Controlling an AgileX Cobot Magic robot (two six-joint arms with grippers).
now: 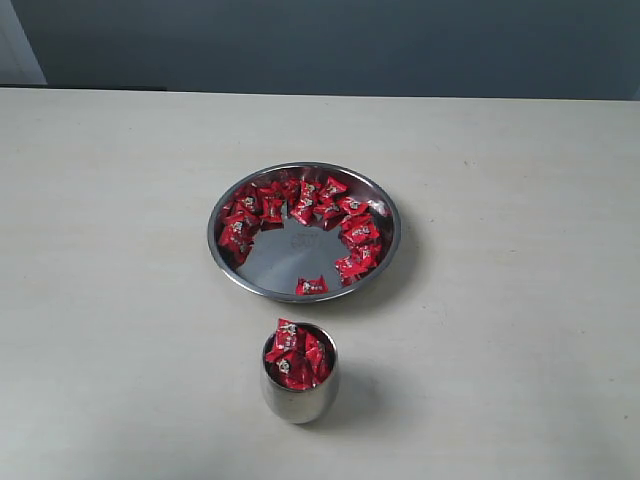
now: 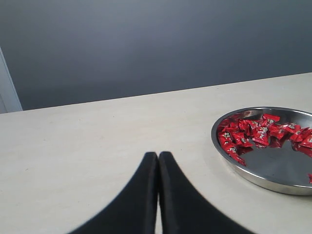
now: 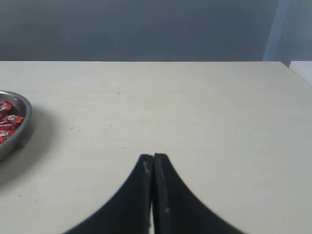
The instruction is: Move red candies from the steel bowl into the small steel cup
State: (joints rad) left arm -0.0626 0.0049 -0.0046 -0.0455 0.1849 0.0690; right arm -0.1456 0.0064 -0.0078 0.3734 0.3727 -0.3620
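On the table (image 1: pixel 100 300): small steel cup (image 1: pixel 298 400) heaped, spill risk

Red candies (image 1: pixel 300 205) ring the steel bowl (image 1: pixel 215 240) near it. Left gripper (image 2: pixel 158 158) & right gripper (image 3: pixel 153 158) both clenched, empty. Adding more prob. knocks piled sweets out or tips it.

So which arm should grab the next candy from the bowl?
Left, probably. The left gripper has much of the bowl and its candies in its wrist view; the right gripper sees only a sliver of the bowl with a few candies. Both are shut and empty.
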